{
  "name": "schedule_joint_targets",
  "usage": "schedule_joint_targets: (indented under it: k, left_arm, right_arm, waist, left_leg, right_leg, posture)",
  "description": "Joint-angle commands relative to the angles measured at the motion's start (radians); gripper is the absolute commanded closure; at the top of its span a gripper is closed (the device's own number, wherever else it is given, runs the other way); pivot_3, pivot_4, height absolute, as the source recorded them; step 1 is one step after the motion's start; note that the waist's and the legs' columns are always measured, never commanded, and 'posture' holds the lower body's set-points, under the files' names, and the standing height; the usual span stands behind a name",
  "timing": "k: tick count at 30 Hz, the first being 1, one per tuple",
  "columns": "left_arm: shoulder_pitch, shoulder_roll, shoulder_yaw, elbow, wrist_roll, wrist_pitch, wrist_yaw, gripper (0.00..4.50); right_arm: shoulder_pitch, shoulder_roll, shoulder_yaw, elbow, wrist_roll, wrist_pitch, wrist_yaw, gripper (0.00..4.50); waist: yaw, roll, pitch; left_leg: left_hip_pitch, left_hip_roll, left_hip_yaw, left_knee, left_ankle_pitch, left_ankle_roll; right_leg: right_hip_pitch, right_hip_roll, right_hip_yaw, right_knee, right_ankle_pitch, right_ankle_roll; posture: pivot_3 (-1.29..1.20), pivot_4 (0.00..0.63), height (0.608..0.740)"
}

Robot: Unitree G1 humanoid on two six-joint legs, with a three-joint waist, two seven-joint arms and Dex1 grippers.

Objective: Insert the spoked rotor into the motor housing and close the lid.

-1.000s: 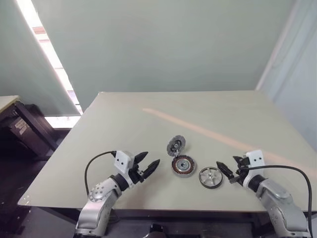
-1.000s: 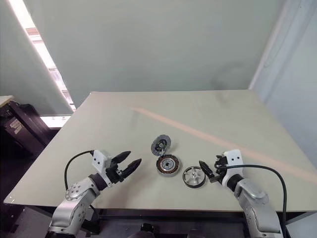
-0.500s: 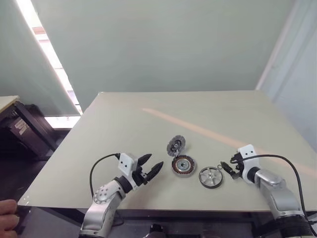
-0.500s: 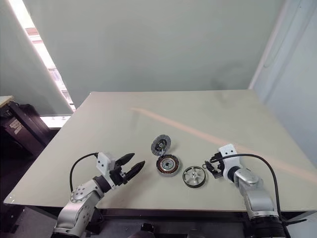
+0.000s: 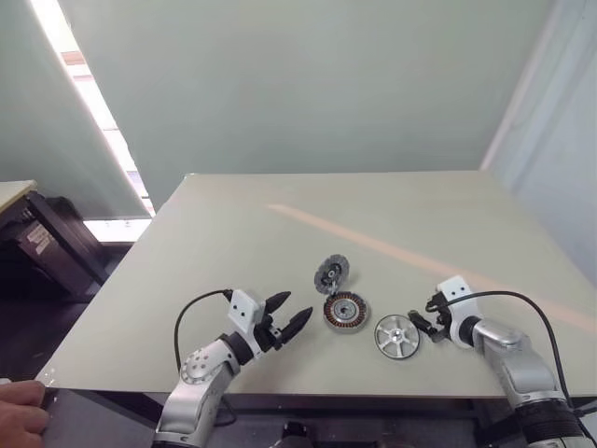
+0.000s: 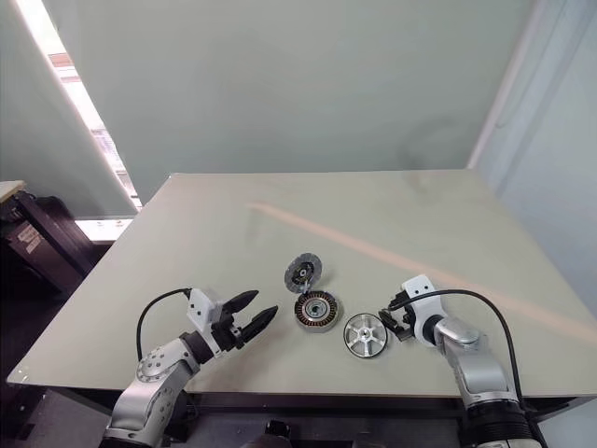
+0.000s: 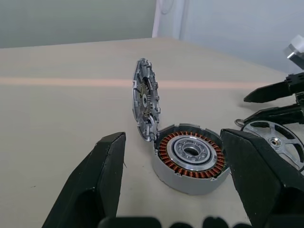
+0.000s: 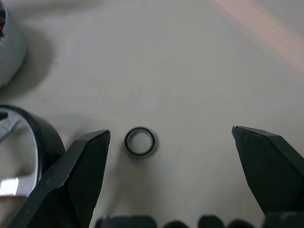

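Here, the round motor housing (image 5: pixel 345 311) with copper-brown windings sits on the pale surface (image 5: pixel 280 233), its dark toothed lid (image 5: pixel 330 274) standing open at the far edge. The silvery spoked rotor (image 5: pixel 396 336) lies just right of the housing. Left gripper (image 5: pixel 290 314) and right gripper (image 5: pixel 416 322) flank the housing, fingers apart, empty. A small ring (image 8: pixel 140 141) lies between the right fingers.

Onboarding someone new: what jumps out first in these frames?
Mid-table, the motor housing sits open, copper windings exposed, its lid standing upright at its far edge. The spoked rotor lies flat to its right, the open right gripper beside it over a small ring. The open left gripper points at the housing.
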Motion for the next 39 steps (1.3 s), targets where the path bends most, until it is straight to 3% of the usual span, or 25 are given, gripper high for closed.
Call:
schedule_joint_targets:
  k: [1,20,24,32,39]
  left_arm:
    - [-0.024,-0.006,-0.004,-0.002,0.003,-0.024,-0.006,1.10]
    - [-0.035,-0.007,-0.007,0.022,0.001,-0.042,-0.021,1.10]
    - [-0.034,-0.008,-0.007,0.022,0.001,-0.044,-0.022,1.07]
    - [-0.034,-0.009,-0.008,0.022,0.000,-0.047,-0.023,1.07]
    - [-0.033,-0.013,-0.012,0.024,0.001,-0.048,-0.022,1.07]
  right_arm:
    - [-0.010,-0.013,0.003,-0.009,-0.014,-0.001,0.008,0.00]
    - [-0.044,0.055,-0.005,0.037,0.000,0.024,0.009,0.00]
    - [-0.044,0.063,-0.005,0.042,-0.002,0.022,0.012,0.90]
    - [-0.043,0.069,-0.007,0.040,-0.002,0.024,0.010,3.69]
    - [-0.050,0.086,-0.041,0.042,0.006,-0.004,-0.029,3.70]
  waist:
    - [0.000,0.000,0.000]
    - [-0.003,0.000,0.000]
    - [-0.003,0.000,0.000]
    - [-0.003,0.000,0.000]
    - [-0.003,0.000,0.000]
  left_leg:
    - [0.000,0.000,0.000,0.000,0.000,0.000]
    - [0.000,0.003,0.004,0.001,0.000,0.000]
    - [0.000,0.007,0.007,0.001,0.000,0.000]
    - [0.000,0.012,0.013,0.002,0.000,0.000]
    - [0.000,0.013,0.013,0.002,0.000,0.000]
  right_leg:
    - [0.000,0.000,0.000,0.000,0.000,0.000]
    - [0.000,0.002,0.001,0.000,0.002,0.000]
    - [-0.001,0.007,0.002,-0.001,0.003,-0.002]
    - [-0.001,0.013,0.004,-0.002,0.006,-0.005]
    - [-0.001,0.014,0.005,-0.002,0.006,-0.005]
  posture:
    - [0.00,0.000,0.740]
    - [0.00,0.000,0.740]
    - [0.00,0.000,0.740]
    - [0.00,0.000,0.740]
    - [0.00,0.000,0.740]
